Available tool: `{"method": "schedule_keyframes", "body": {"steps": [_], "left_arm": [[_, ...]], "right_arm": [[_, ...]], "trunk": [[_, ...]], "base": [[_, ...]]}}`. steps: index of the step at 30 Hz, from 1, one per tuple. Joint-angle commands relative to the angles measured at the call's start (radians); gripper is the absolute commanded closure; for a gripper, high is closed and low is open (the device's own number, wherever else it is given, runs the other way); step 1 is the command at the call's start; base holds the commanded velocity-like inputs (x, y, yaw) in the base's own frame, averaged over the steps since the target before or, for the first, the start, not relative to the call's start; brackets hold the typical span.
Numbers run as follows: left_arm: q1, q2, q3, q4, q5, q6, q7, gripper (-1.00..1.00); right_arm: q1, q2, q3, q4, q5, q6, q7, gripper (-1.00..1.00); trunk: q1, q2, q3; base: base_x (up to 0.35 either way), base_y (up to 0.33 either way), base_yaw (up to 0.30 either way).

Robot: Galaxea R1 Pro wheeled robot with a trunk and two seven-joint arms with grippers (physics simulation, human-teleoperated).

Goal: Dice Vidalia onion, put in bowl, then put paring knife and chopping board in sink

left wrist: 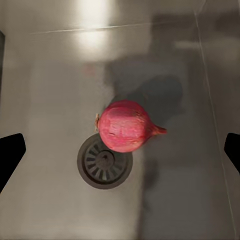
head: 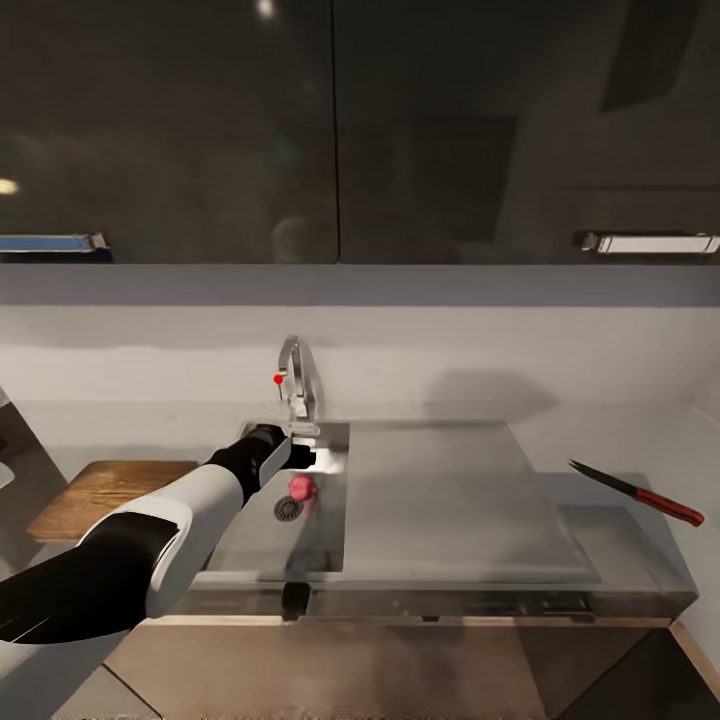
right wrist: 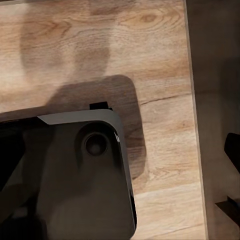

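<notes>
Head view: the left arm reaches forward from the robot over the sink [head: 262, 540], white forearm angled toward the faucet [head: 296, 385] and the dark wrist bent down into the basin. The left end effector [head: 290, 458] hangs just above the Vidalia onion [head: 302, 487], and from this angle its fingers are hard to separate from the dark wrist housing. In the left wrist view the two dark fingertips [left wrist: 11, 154] sit at opposite edges of the picture, spread wide with nothing between them but the basin floor and the onion [left wrist: 127, 126]; the end effector is fully apart and holds nothing. The onion is pinkish red, lies on the sink bottom, and overlaps the rim of the round drain [left wrist: 104, 162].

Relative to the sink, the chopping board [head: 105, 495] lies on the table on the robot's left side, partly covered by the arm. The paring knife [head: 640, 491] lies on the table well off to the right of the sink, beyond the drainboard, red handle pointing away from the basin.

The right wrist view looks down on wood floor [right wrist: 150, 60] and a grey part of the robot; only dark slivers of a finger show at the edge, so I cannot tell how far the right end effector is open.
</notes>
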Motion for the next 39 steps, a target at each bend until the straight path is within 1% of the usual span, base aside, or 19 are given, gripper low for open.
{"method": "schedule_keyframes", "body": {"steps": [1, 8, 17, 24, 28, 33, 39], "left_arm": [[-0.001, 0.0, -0.007, -0.001, 0.011, 0.005, 0.006, -1.0], [-0.001, -0.001, -0.007, 0.005, 0.011, 0.004, 0.006, -1.0], [-0.001, -0.001, -0.007, 0.015, 0.011, 0.004, 0.005, -1.0], [-0.001, 0.001, -0.007, 0.028, 0.011, 0.004, 0.005, -1.0], [-0.001, 0.001, -0.007, 0.042, 0.011, -0.02, 0.005, -1.0], [-0.001, 0.001, -0.007, 0.085, 0.011, -0.077, 0.005, -1.0], [-0.001, 0.001, -0.007, 0.091, 0.01, -0.082, 0.005, -1.0]], "right_arm": [[-0.001, 0.0, -0.006, 0.001, 0.001, -0.004, 0.0, -1.0], [-0.001, 0.0, -0.006, 0.001, 0.001, -0.004, 0.001, -1.0], [-0.001, 0.001, -0.006, 0.001, 0.001, -0.004, 0.001, -1.0], [-0.001, 0.003, -0.006, 0.001, 0.0, -0.004, 0.0, -1.0], [-0.001, 0.003, -0.006, 0.001, 0.0, -0.004, 0.0, -1.0], [-0.001, 0.003, -0.006, 0.001, 0.0, -0.004, 0.0, -1.0], [-0.001, 0.004, -0.006, 0.001, 0.0, -0.004, 0.0, -1.0]], "trunk": [[0.001, -0.002, -0.003], [0.001, -0.002, -0.012], [0.001, -0.002, -0.023], [0.001, -0.002, -0.032], [0.001, -0.002, -0.037], [0.001, -0.002, -0.044], [0.001, -0.002, -0.051]], "base": [[0.0, 0.0, 0.0], [0.014, -0.001, 0.0], [0.172, -0.062, 0.0], [0.045, -0.014, 0.0], [0.006, -0.002, 0.0], [0.001, 0.0, 0.0], [0.0, 0.0, 0.0]]}}
